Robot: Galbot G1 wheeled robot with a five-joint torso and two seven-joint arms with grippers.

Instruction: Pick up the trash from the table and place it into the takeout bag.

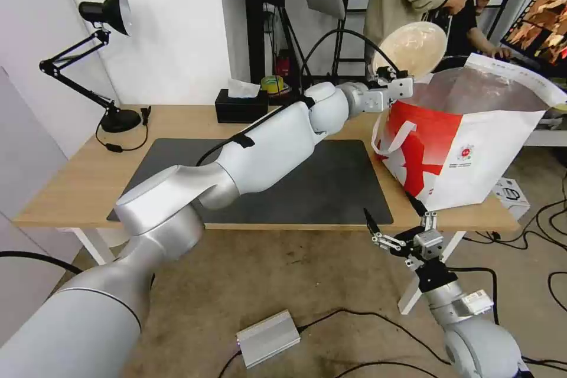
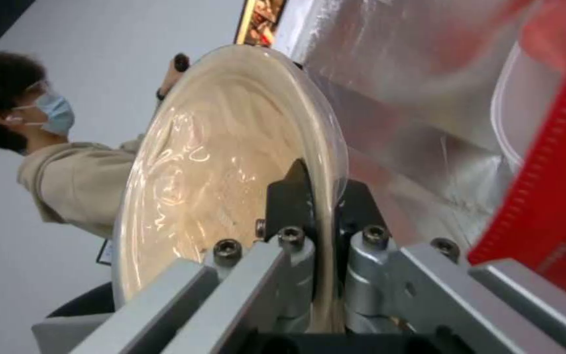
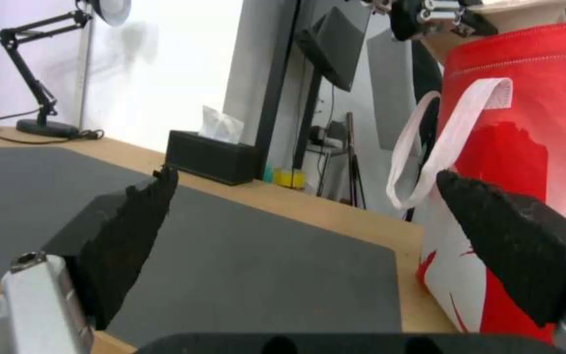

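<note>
Left tool [image 1: 394,78] clamps beige bowl [image 1: 411,49] on edge above takeout bag [image 1: 472,147].

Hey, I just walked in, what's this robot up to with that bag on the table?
The left end effector is shut on the rim of the beige paper-pulp bowl, holding it tilted on edge above the open mouth of the takeout bag. The bag stands at the table's right end, beside the dark grey mat. The right end effector is open and hovers just in front of the table's front edge, near the bag.
</note>
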